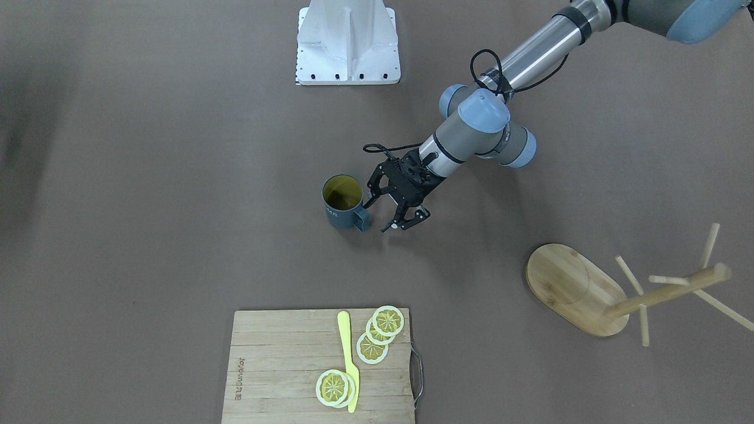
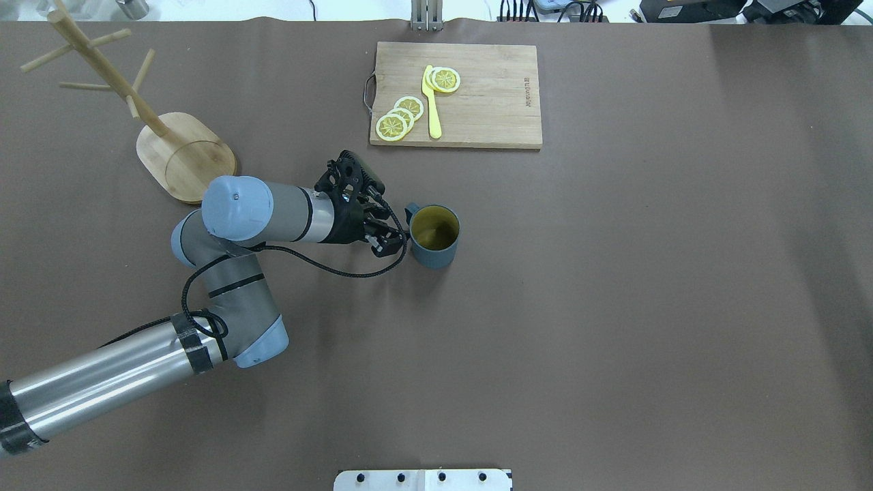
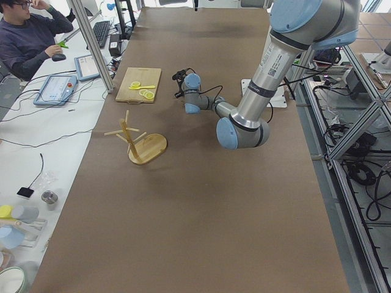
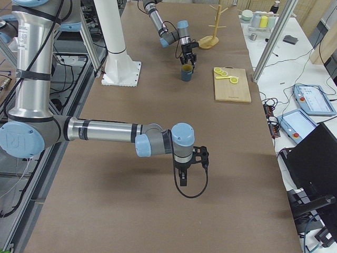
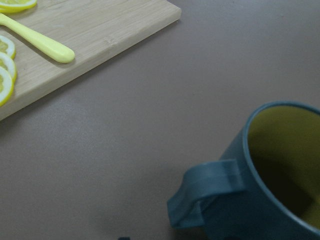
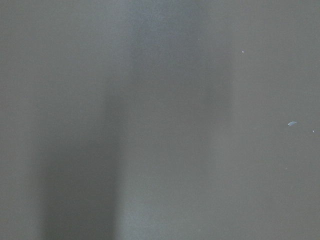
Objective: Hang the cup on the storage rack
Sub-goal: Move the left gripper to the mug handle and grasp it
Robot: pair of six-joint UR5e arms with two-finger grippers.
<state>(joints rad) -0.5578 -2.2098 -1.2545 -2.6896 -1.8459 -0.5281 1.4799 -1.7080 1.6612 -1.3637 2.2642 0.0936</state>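
Note:
The cup (image 1: 343,203) is a dark slate-blue mug with a yellow-green inside. It stands upright mid-table and also shows in the overhead view (image 2: 434,235). Its handle (image 5: 205,192) points toward my left gripper (image 1: 380,215). That gripper is open and empty, low over the table right beside the handle, with nothing held between its jaws. The storage rack (image 1: 574,288), a bamboo mug tree with thin pegs, stands upright at the table's left side (image 2: 184,157), with no cup on it. My right gripper (image 4: 182,179) shows in the exterior right view, and it is open.
A bamboo cutting board (image 2: 455,95) with lemon slices (image 2: 399,119) and a yellow knife (image 2: 432,102) lies at the far table edge beyond the cup. The white robot base plate (image 1: 349,41) sits at the near edge. An operator (image 3: 27,36) sits beside the table.

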